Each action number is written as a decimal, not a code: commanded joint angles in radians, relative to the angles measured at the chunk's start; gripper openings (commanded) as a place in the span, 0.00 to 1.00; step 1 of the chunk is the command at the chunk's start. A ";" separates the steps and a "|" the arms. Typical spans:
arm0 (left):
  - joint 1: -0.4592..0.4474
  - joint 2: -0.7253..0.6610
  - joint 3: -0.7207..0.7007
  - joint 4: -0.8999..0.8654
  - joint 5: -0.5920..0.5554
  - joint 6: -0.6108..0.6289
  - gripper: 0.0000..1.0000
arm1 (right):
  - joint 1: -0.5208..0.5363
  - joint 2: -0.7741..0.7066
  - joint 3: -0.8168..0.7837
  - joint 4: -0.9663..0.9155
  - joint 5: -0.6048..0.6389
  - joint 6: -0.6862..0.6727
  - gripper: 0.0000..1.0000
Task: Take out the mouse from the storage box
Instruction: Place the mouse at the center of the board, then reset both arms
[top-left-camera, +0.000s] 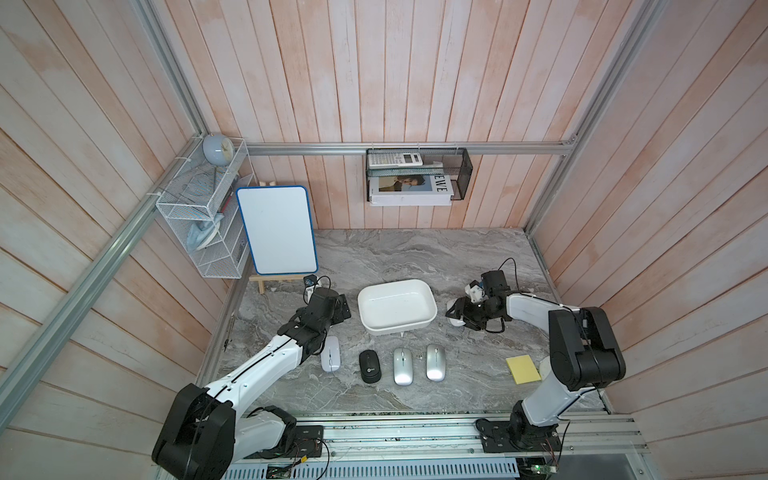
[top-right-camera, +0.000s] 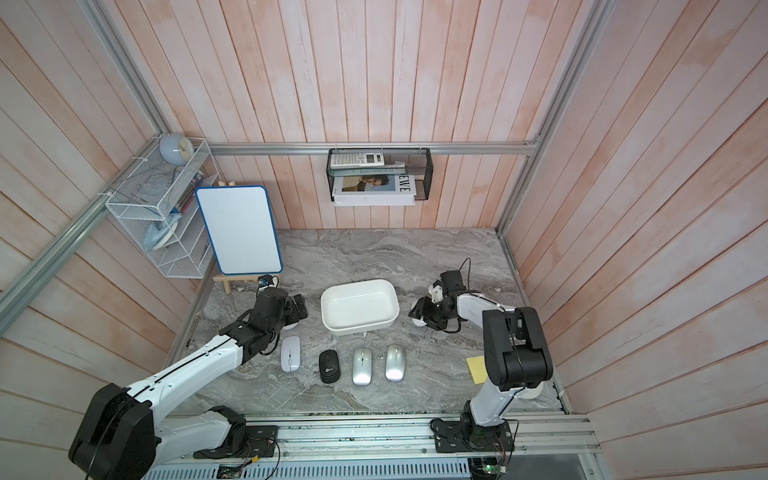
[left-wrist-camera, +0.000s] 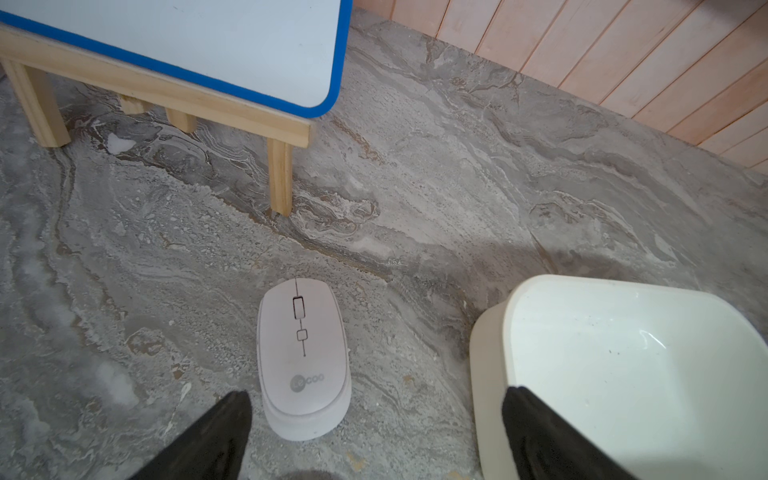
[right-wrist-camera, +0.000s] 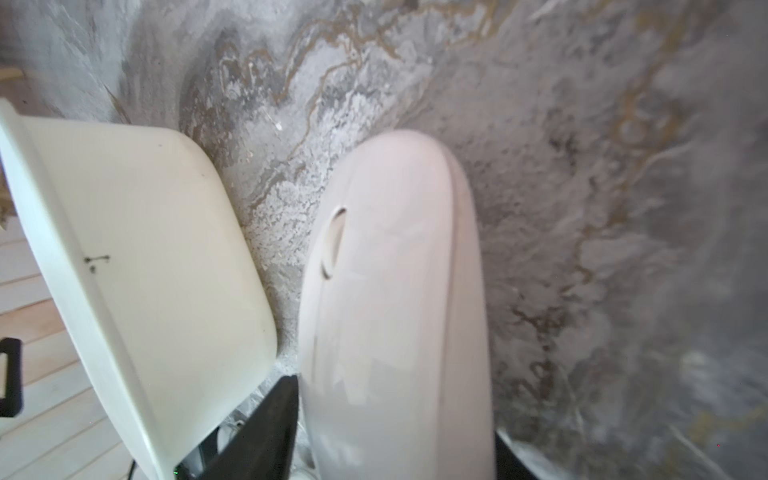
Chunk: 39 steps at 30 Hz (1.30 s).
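The shallow white plastic storage box (top-left-camera: 397, 305) is seen empty in both top views. A pale white mouse (right-wrist-camera: 395, 307) lies between the right gripper (top-left-camera: 457, 312) jaws, outside the box wall, apparently on the grey marbled table (top-left-camera: 415, 257); whether it is gripped cannot be told. The left gripper (left-wrist-camera: 374, 432) stands wide, empty, beside another white mouse (left-wrist-camera: 303, 357). Four mice are lined up near the front. Unloading is judged essentially complete; only release and withdrawal remain.

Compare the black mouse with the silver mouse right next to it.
The black mouse is dark, shorter and rounder; the silver mouse is shiny metallic, longer and slimmer. The black mouse carries a round light logo near its rear; no mark shows on the silver one. Both lie flat on the table in one row, outside the storage box.
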 joint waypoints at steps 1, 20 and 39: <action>0.006 0.006 -0.012 0.021 -0.005 0.016 1.00 | -0.010 -0.043 0.024 -0.093 0.083 -0.032 0.68; -0.167 -0.108 0.104 -0.081 -0.219 0.150 1.00 | 0.227 -0.607 0.108 -0.389 0.572 0.008 0.87; -0.054 -0.145 0.007 0.170 -0.503 0.316 1.00 | 0.255 -1.041 -0.349 0.045 0.882 -0.069 0.98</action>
